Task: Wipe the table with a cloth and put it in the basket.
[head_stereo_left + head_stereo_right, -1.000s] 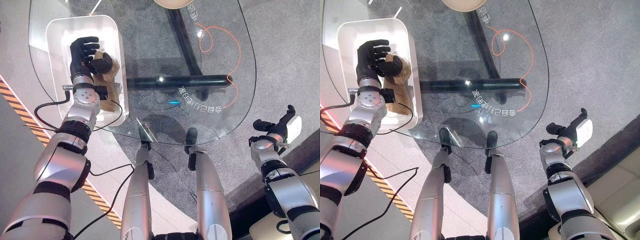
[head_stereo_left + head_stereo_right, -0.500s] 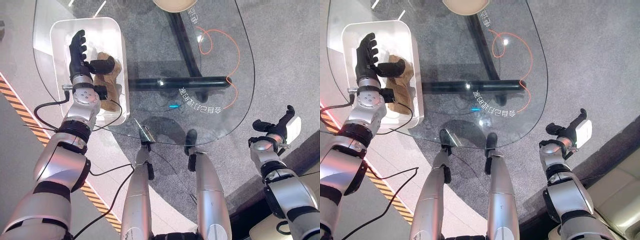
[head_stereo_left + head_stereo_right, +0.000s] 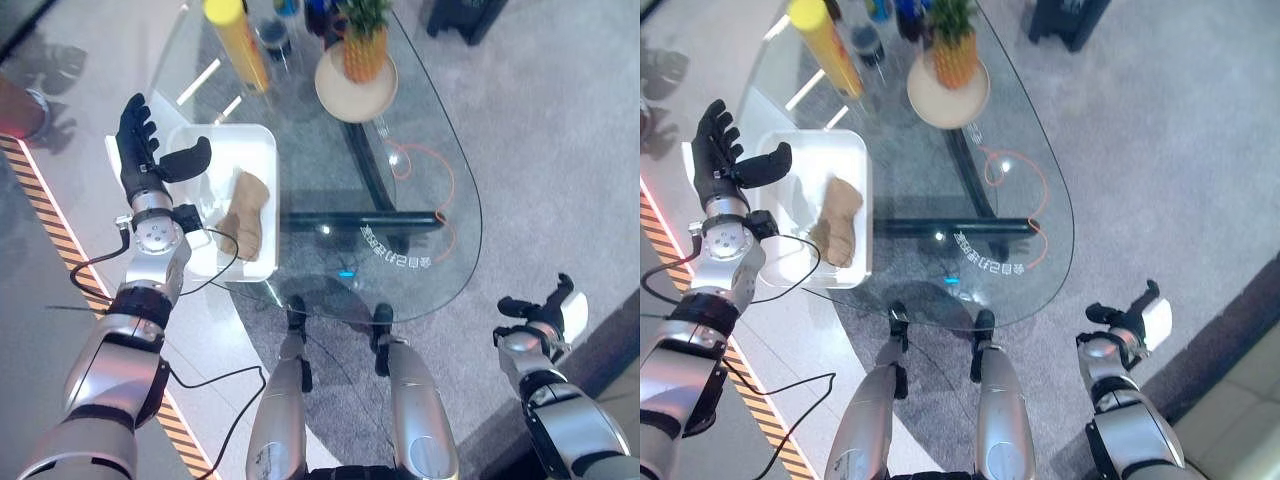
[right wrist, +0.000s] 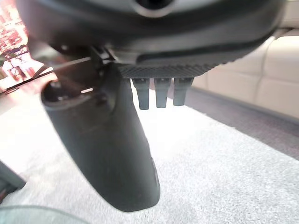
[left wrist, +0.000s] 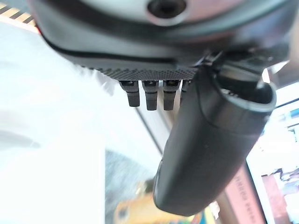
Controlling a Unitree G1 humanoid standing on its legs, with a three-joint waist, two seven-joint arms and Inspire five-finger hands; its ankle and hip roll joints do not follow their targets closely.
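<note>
The left hand (image 3: 140, 150) hangs with fingers spread, holding nothing, just beside the white basket (image 3: 262, 140). In it lies the brown cloth (image 3: 243, 215), probably soft and light, best pinched at a fold.

The basket (image 3: 262, 150) sits at the tabletop's (image 3: 430, 150) left edge, with the cloth (image 3: 243, 214) lying inside it. Behind the basket stand a tube (image 3: 236, 40) and bottles (image 3: 272, 38). To their right, a pineapple (image 3: 362, 38) rests on a plate (image 3: 338, 100).
</note>
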